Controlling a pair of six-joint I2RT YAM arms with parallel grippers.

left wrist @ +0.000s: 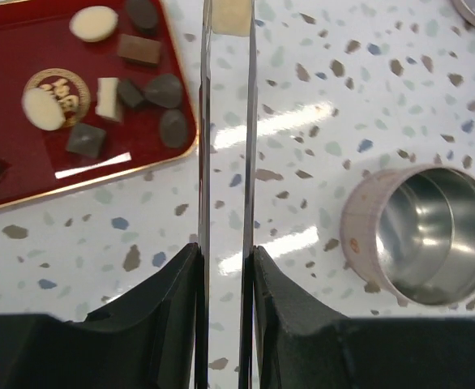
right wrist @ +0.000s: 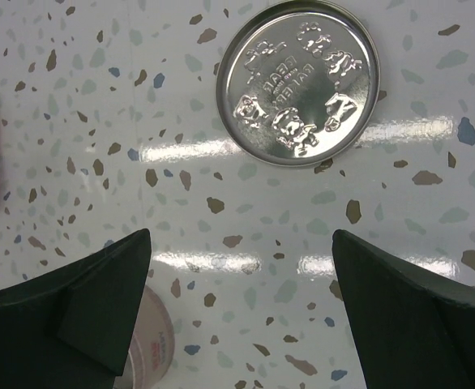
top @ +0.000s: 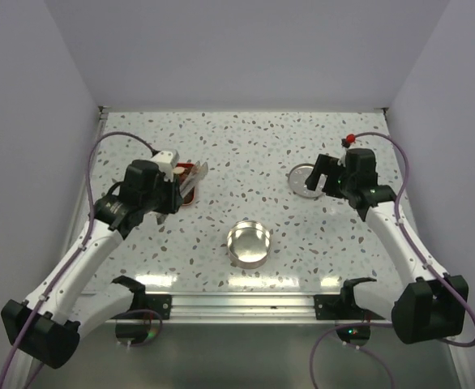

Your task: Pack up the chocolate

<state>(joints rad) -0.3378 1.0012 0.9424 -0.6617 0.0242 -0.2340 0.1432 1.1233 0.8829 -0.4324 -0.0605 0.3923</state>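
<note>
Now pinching tweezers (left wrist: 248,162) in the left hand (left wrist: 225,259), a cream chocolate (left wrist: 231,16) apparently caught at their tips for the tin (left wrist: 359,211), other pieces (left wrist: 163,89) on the tray (left wrist: 27,170) left of the tin, right hand (right wrist: 239,243) spread over the lid (right wrist: 298,81) beyond the tin, presumably to cap it.

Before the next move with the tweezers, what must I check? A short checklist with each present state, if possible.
1. The left gripper clamps the tweezers: ok.
2. The tin is open, nothing seen inside: ok.
3. The lid lies apart from the tin: ok.
4. The chocolate lies in the red tray: ok.
5. A piece between the tweezer tips: cannot tell, cream shape at picture edge.
6. The right gripper is open and holds nothing: ok.
</note>
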